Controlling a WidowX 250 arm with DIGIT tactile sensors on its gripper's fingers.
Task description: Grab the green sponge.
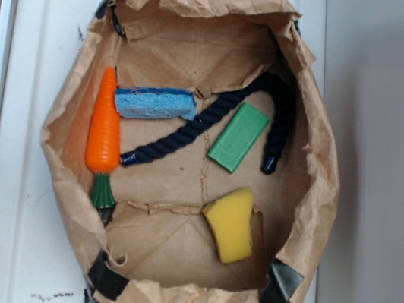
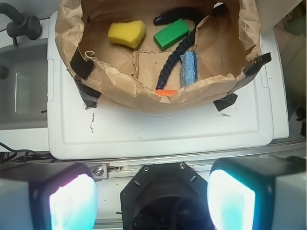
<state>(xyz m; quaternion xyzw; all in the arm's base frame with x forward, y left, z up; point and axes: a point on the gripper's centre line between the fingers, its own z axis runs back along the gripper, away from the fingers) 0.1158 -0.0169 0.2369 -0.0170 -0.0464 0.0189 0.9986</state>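
The green sponge is a flat green block lying on the floor of the brown paper bag, right of centre, next to the dark blue rope. It also shows in the wrist view, far at the top inside the bag. My gripper is open and empty, its two pads wide apart over the black robot base, well short of the bag. The gripper does not show in the exterior view.
In the bag lie a blue rough sponge, a yellow curved sponge and an orange toy carrot. The bag stands on a white lid. A metal rail runs along the lid's near edge.
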